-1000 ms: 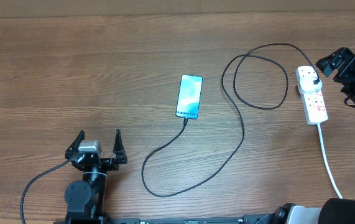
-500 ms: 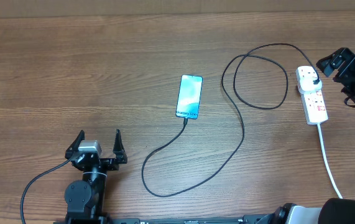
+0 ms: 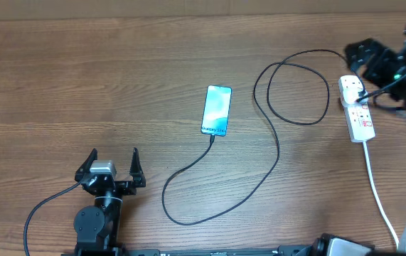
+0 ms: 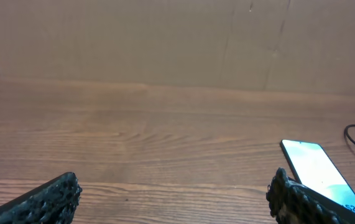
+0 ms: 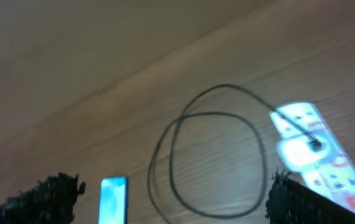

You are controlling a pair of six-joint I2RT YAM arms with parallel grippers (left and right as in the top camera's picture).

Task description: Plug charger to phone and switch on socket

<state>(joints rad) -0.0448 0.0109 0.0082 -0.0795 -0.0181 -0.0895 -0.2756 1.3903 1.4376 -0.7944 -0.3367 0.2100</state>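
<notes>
The phone [image 3: 216,109] lies mid-table with its screen lit; it also shows in the left wrist view [image 4: 317,171] and the right wrist view [image 5: 113,199]. The black charger cable [image 3: 277,142] runs from the phone's near end, loops, and ends in a plug [image 3: 359,92] seated in the white socket strip [image 3: 359,114], which has red switches. The right wrist view shows the cable loop [image 5: 214,162] and the strip [image 5: 314,149]. My right gripper [image 3: 370,62] is open, raised near the strip's far end. My left gripper [image 3: 111,165] is open and empty, near the front left.
The strip's thick white cord [image 3: 377,188] runs toward the front right edge. A cardboard wall [image 4: 165,37] stands behind the table.
My right gripper has swung left and toward the far end of the socket strip; its view is blurred by motion. The phone, cable and left arm have not moved.
</notes>
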